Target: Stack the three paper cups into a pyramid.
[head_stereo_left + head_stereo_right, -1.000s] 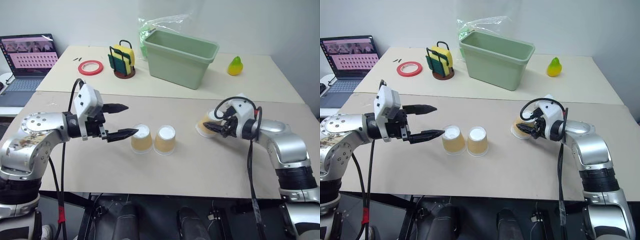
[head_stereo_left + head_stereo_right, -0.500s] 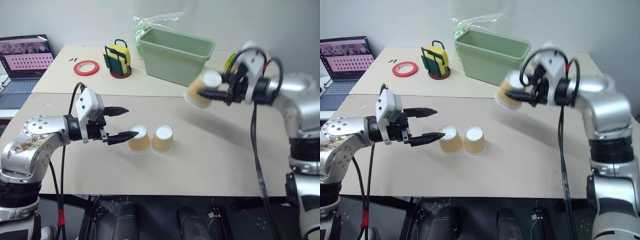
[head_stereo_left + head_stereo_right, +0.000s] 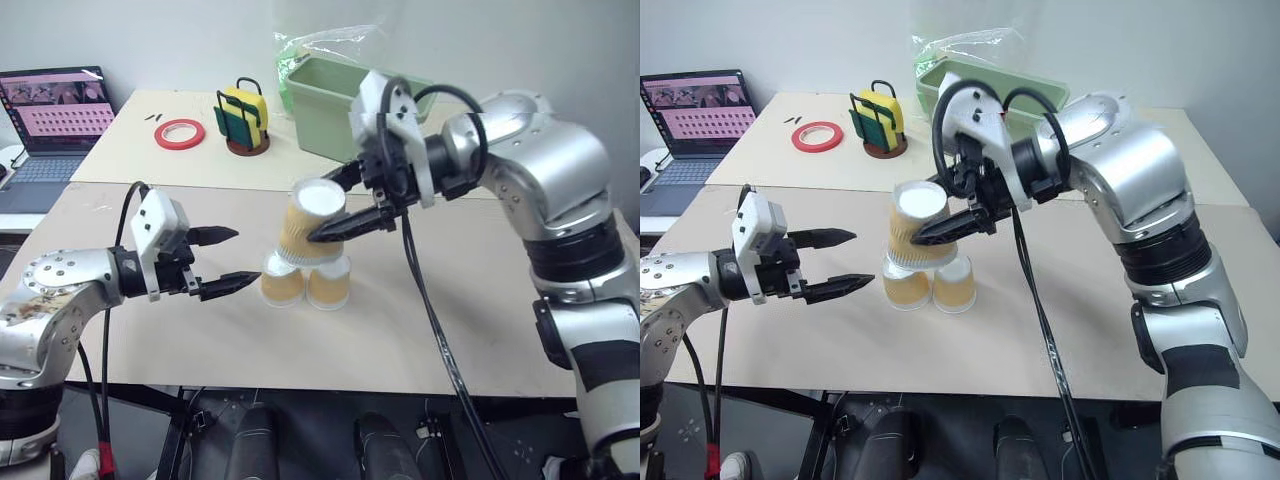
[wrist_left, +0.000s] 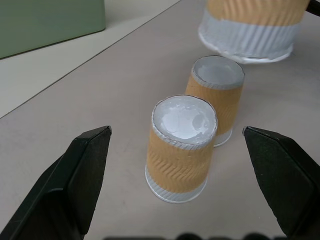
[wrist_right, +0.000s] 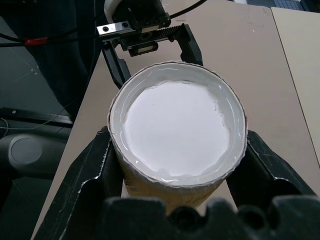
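Note:
Two paper cups [image 3: 283, 282] [image 3: 329, 285] stand upside down, side by side and touching, in the middle of the near table [image 3: 450, 320]. The third paper cup [image 3: 308, 225] hangs tilted just above them, base up, with my right gripper [image 3: 318, 210] shut on its sides. Its rim sits close over their white bases; I cannot tell whether it touches them. My left gripper [image 3: 246, 255] is open, level with the left cup and a short way to its left. The left wrist view shows both standing cups [image 4: 182, 145] [image 4: 216, 97] between the open fingers [image 4: 75, 185].
On the far table stand a green tub [image 3: 325, 110], partly behind my right arm, a sponge holder [image 3: 245, 120] and a red tape roll [image 3: 181, 133]. A laptop [image 3: 55, 105] sits at the far left. A seam [image 3: 180, 183] separates the two tables.
My right gripper has carried the third cup up from the table's right side and leftward to above the two standing cups. The left gripper has eased slightly away from the left cup, still open.

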{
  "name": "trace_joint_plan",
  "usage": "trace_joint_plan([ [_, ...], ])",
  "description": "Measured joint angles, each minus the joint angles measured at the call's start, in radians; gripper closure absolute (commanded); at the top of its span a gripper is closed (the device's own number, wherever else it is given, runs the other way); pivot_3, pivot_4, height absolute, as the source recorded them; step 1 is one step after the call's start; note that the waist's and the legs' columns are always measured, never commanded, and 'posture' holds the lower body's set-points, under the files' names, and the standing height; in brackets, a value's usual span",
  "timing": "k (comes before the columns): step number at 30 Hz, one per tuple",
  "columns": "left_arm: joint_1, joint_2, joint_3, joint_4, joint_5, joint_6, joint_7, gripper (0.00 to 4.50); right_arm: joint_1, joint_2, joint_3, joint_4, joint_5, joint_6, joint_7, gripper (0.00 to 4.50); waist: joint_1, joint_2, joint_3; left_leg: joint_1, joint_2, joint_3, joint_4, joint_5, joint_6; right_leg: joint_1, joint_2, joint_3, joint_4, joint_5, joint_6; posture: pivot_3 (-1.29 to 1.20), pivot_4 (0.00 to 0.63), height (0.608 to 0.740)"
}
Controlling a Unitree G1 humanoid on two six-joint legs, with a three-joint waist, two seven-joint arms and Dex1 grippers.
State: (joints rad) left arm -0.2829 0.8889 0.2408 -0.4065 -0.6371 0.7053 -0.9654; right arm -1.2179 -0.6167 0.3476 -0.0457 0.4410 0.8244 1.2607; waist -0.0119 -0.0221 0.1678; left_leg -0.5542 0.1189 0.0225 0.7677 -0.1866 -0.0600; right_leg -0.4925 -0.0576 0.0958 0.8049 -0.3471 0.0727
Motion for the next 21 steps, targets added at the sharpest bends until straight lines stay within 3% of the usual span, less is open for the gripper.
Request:
trace_joint_plan([
  [6,0.032,0.017,0.029,-0.032,-0.03,0.017,0.016,0.0,0.06,0.042,0.043,0.113,-0.088,-0.085,-0.001,1.92,-0.001,0.0,0.0,-0.001,0.0,0.0,0.0,0.0,0.0,-0.001,0.0,0.0,0.0,0.0,0.0,0.0,0.15,0.656],
  [21,0.059,0.017,0.04,-0.053,-0.036,0.018,0.04,0.0,0.06,0.102,0.043,0.156,-0.15,-0.109,0.002,1.92,-0.001,0.0,0.0,0.0,0.0,0.0,0.0,0.0,0.0,-0.001,0.0,0.0,0.0,0.0,0.0,0.0,0.15,0.656],
])
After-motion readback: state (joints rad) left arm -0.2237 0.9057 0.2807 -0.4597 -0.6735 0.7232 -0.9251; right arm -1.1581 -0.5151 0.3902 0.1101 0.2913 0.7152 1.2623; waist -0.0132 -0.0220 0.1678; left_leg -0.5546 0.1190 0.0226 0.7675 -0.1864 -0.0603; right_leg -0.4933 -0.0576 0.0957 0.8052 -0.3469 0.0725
